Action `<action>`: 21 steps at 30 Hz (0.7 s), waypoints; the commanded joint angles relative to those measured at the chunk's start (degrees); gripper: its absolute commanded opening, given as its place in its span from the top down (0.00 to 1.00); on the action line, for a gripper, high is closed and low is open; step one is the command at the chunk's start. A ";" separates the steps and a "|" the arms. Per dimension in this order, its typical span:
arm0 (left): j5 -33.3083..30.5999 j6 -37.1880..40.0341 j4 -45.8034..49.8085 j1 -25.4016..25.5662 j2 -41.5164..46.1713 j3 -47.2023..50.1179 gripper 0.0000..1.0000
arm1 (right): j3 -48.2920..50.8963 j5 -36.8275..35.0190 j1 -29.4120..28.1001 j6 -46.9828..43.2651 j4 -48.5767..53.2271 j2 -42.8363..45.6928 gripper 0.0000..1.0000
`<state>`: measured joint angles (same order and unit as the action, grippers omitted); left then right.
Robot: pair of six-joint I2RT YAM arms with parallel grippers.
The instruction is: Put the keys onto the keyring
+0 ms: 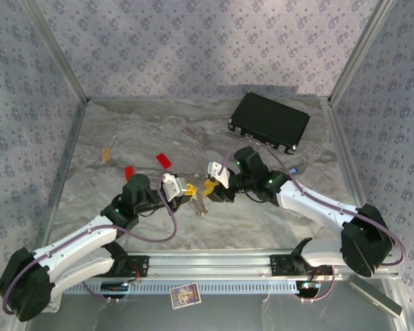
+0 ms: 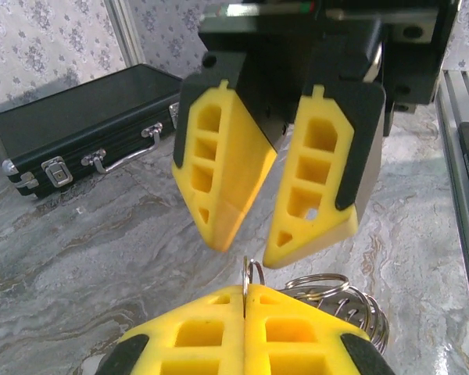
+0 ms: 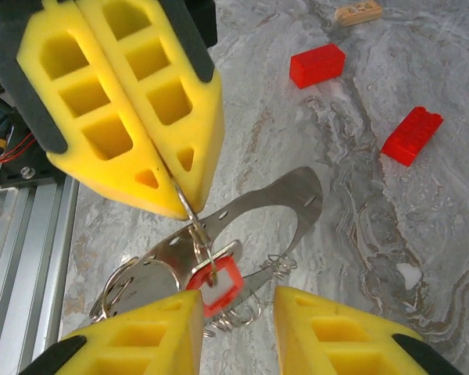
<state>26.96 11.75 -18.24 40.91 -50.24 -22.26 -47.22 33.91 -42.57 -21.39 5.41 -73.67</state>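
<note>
The keyring (image 3: 297,199) is a flat silvery loop with small holes. It hangs above the marble with several wire rings (image 2: 352,293) hung on it. My left gripper (image 2: 246,287) is shut on a small split ring (image 2: 252,271) just above the keyring. In the right wrist view its fingertips (image 3: 180,199) pinch that wire, and a key with a red plastic head (image 3: 215,283) hangs from it. My right gripper (image 3: 236,301) is open, its fingers to either side of the red key. In the top view both grippers, left (image 1: 188,189) and right (image 1: 210,186), meet at mid-table.
A black case (image 1: 269,122) lies at the back right. Two red bricks (image 1: 164,161) (image 1: 130,172) and a tan piece (image 1: 107,154) lie left of centre. A small bluish item (image 1: 295,167) sits by the right arm. Aluminium rails run along the near edge.
</note>
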 commanded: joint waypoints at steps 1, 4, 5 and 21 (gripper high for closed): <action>0.38 -1.11 -4.61 0.32 0.81 0.29 1.00 | 0.05 1.71 -0.70 1.26 -2.18 0.24 0.70; 0.35 -1.11 -4.61 0.27 0.84 0.29 1.00 | -0.06 2.03 -0.88 1.56 -2.70 0.17 0.72; 0.37 -1.12 -4.61 0.31 0.93 0.38 1.00 | -0.05 2.06 -0.86 1.62 -2.84 0.17 0.73; 1.87 -1.64 -7.81 0.32 1.41 1.07 1.00 | -2.52 2.42 -1.67 0.56 0.92 -2.04 0.92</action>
<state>27.22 10.85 -20.47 40.91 -50.24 -21.06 -47.75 35.59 -43.66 -20.36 3.99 -75.59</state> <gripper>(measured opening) 0.046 0.071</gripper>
